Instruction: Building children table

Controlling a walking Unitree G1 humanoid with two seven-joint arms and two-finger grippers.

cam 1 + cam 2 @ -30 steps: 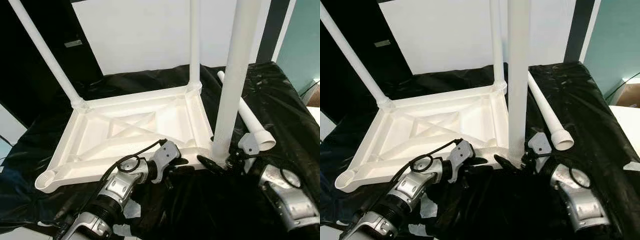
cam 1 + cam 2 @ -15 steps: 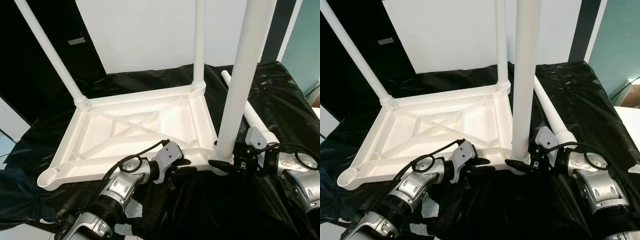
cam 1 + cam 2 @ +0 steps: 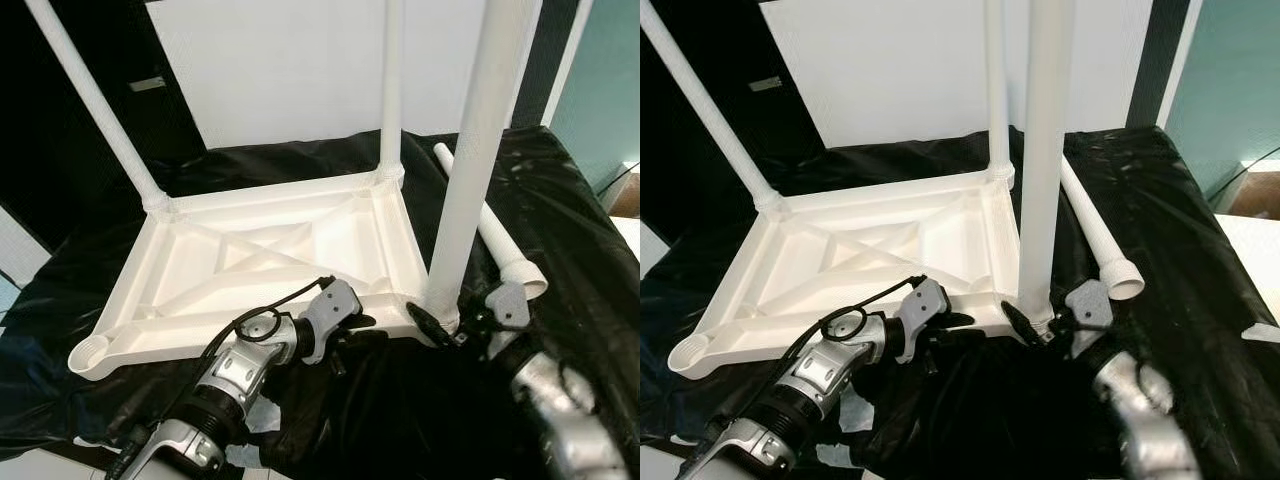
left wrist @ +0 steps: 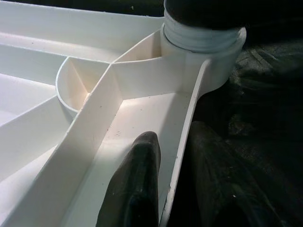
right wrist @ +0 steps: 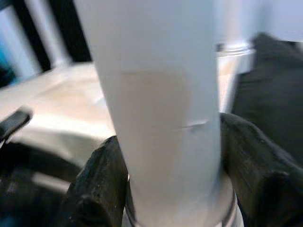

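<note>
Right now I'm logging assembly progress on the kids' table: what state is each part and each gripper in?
Tabletop: upside down on the black sheet.
Two far legs: standing in their corner sockets.
Near right leg: upright in its socket.
Fourth leg: loose, lying on the sheet.
Near left socket: empty.
Left gripper: jaws over the tabletop's near rim.
Right gripper: jaws around the near right leg's base.

No legible text, label, brand or number — none on any surface.

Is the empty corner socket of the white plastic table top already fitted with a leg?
No, the near-left corner socket of the white plastic table top stands open, and one white plastic leg lies loose on the black sheet.
</note>
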